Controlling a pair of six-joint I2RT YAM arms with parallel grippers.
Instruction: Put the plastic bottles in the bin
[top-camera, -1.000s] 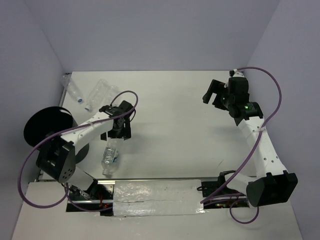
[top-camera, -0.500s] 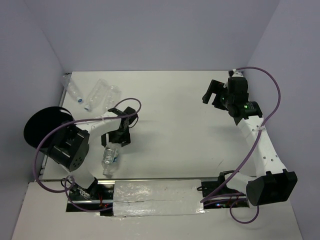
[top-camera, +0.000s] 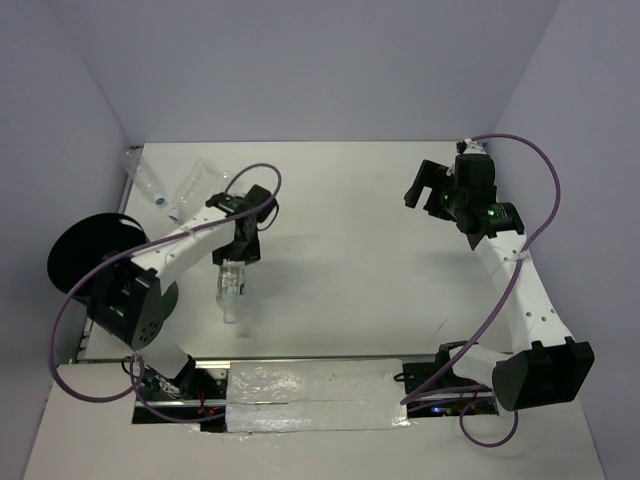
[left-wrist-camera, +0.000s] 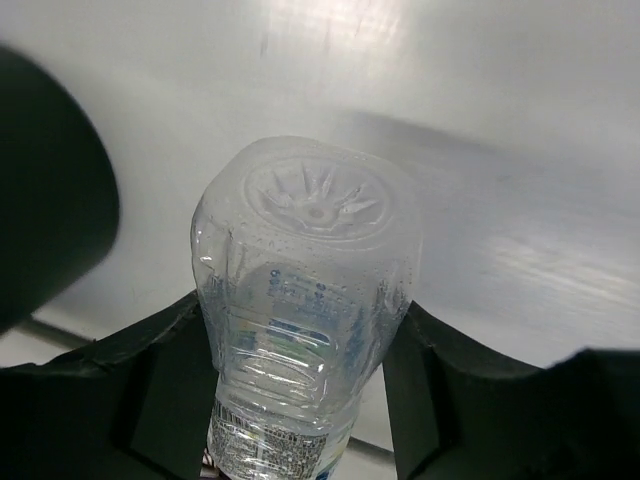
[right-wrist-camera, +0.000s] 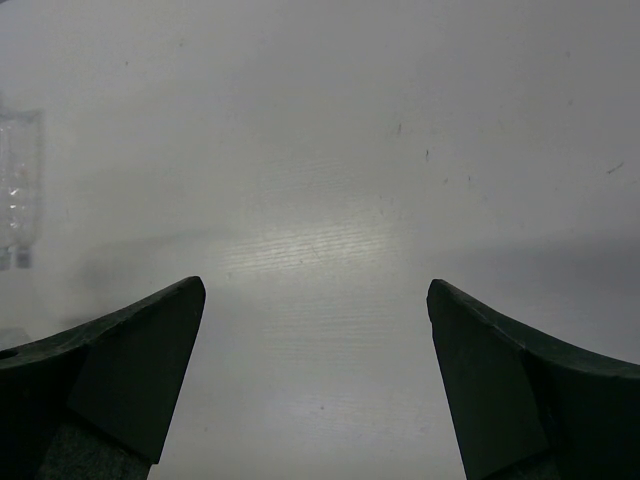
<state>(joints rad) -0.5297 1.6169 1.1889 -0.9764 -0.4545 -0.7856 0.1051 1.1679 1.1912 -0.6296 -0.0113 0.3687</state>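
While the left pincer clamps a clear, crinkled, pale-labelled bottle, the right pincer gapes wide.

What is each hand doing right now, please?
Left hand: closed on a plastic bottle.
Right hand: open, holding nothing.

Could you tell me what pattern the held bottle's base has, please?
The bottle base has a moulded star of radiating ribs, clearest in the left wrist view.
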